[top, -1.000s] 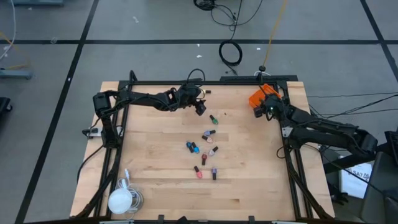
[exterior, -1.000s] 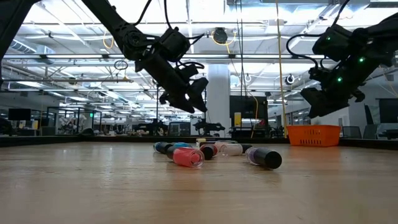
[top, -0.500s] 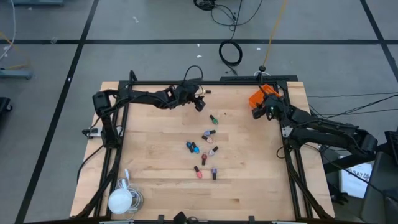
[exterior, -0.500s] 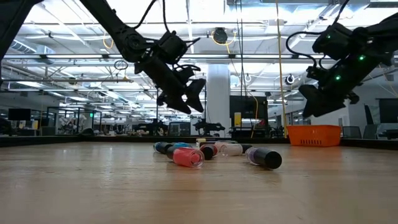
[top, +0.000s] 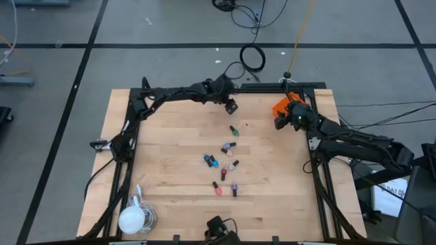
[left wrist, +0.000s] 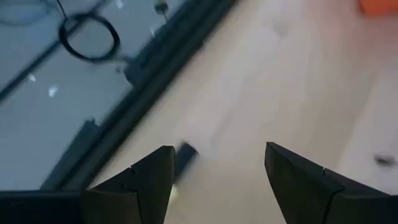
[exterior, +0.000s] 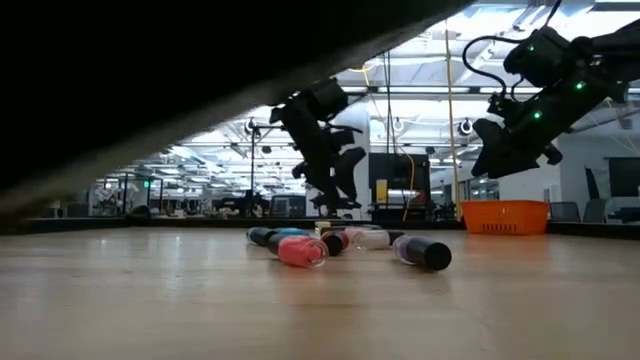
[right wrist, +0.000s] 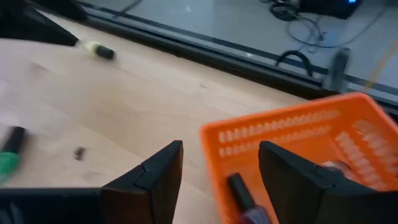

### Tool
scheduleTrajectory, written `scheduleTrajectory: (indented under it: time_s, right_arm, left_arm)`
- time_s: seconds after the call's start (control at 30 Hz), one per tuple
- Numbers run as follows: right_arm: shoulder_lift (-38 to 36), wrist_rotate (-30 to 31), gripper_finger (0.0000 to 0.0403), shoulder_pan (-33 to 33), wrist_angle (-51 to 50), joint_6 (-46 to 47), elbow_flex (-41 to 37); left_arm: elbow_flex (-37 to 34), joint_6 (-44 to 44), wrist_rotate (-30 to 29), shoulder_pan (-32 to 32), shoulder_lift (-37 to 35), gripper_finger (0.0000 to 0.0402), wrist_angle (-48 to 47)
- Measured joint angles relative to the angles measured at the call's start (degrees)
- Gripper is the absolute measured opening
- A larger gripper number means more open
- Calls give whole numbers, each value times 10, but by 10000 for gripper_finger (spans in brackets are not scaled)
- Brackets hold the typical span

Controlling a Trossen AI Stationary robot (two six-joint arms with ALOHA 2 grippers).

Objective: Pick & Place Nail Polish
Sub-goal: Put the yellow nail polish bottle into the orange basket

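Partly done: some polish binned, most left.
Right fingers (right wrist: 221, 180) spread empty over bin (right wrist: 348, 124); left fingers (left wrist: 214, 180) spread empty; bottles (top: 225, 165) scattered on worktop (top: 163, 170).

Dark out-of-focus shape (exterior: 150, 80) blocks low view's upper left.

Two dark jointed arms — black cables looped along them, small green lights.
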Motion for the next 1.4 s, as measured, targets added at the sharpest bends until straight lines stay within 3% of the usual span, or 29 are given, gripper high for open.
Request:
scheduleTrajectory:
  time_s: [0.27, 0.4, 0.5, 0.6, 0.83, 0.97, 1.17, 1.4]
  right_arm:
    - [0, -28, 196, 0, 48, -10, 0]
    - [24, -109, 196, 0, 165, -51, 0]
    - [65, -138, 196, -2, 229, -69, 15]
    - [130, -154, 196, -12, 218, -91, 64]
    - [354, -305, 196, -56, 199, -173, 233]
    - [468, -359, 196, -78, 121, -232, 353]
    - [594, -363, 196, -80, 15, -329, 498]
    - [691, -375, 196, -75, -12, -364, 573]
  left_arm:
    - [26, -15, 5, 7, -5, 213, -120]
    - [25, -11, 90, 6, -21, 195, -125]
    - [25, -2, 142, -2, -58, 184, -104]
    - [25, 21, 149, -17, -101, 176, -92]
    - [23, 77, 150, -66, -226, 166, -74]
    - [-5, 90, 143, -89, -304, 166, -73]
    - [-49, 82, 105, -113, -406, 166, -33]
    - [-78, 82, 17, -124, -462, 166, -48]
